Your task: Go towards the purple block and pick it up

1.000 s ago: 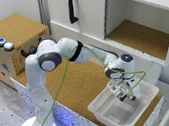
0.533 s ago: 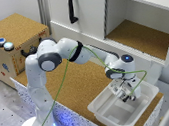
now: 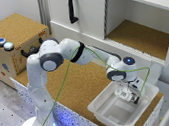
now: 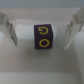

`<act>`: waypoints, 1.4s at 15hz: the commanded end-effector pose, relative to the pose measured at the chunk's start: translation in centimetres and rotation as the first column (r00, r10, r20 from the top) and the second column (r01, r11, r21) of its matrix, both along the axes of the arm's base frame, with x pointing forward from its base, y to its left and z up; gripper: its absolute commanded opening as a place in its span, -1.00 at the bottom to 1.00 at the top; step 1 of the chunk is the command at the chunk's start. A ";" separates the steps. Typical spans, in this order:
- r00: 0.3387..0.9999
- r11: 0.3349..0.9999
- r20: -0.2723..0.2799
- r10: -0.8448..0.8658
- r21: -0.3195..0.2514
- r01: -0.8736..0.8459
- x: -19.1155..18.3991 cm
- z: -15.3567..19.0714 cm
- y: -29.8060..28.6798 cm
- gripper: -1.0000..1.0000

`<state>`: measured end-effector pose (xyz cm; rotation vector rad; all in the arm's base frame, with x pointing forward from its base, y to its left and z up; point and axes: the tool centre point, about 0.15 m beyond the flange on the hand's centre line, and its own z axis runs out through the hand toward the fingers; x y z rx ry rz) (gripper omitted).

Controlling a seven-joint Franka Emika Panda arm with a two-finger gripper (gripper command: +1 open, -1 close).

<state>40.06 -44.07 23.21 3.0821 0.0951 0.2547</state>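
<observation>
The purple block [image 4: 43, 37] has yellow letters on its faces and lies on the floor of the white tray [image 4: 45, 67]. In the wrist view my gripper [image 4: 41, 35] is open, with one finger on each side of the block and a gap to each finger. In the exterior view the gripper [image 3: 128, 95] reaches down into the white tray [image 3: 103, 107] at the exterior view's right; the block is hidden there behind the hand.
The tray sits on a cork-topped counter [image 3: 82, 83]. A white cabinet [image 3: 124, 22] with an open compartment stands behind it. A cork-topped wooden box [image 3: 11, 40] with coloured buttons stands at the exterior view's left.
</observation>
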 end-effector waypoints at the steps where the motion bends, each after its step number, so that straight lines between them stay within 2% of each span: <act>1: 0.995 0.985 -0.027 0.098 0.144 -0.093 4.4 -2.6 -2.7 1.00; 7: 0.995 0.986 -0.006 0.096 0.138 -0.094 6.6 -2.1 -1.5 1.00; 8: 0.995 0.988 -0.008 0.098 0.124 -0.096 6.6 -2.2 -1.4 -1.00; 11: 0.994 0.989 -0.013 0.107 0.103 -0.105 6.0 -2.2 -1.2 -1.00; 15: 0.996 0.990 -0.036 0.086 0.117 -0.081 4.5 -2.6 -1.5 -1.00; 21: 0.995 0.993 -0.051 0.083 0.094 -0.078 3.6 -2.5 -1.5 -1.00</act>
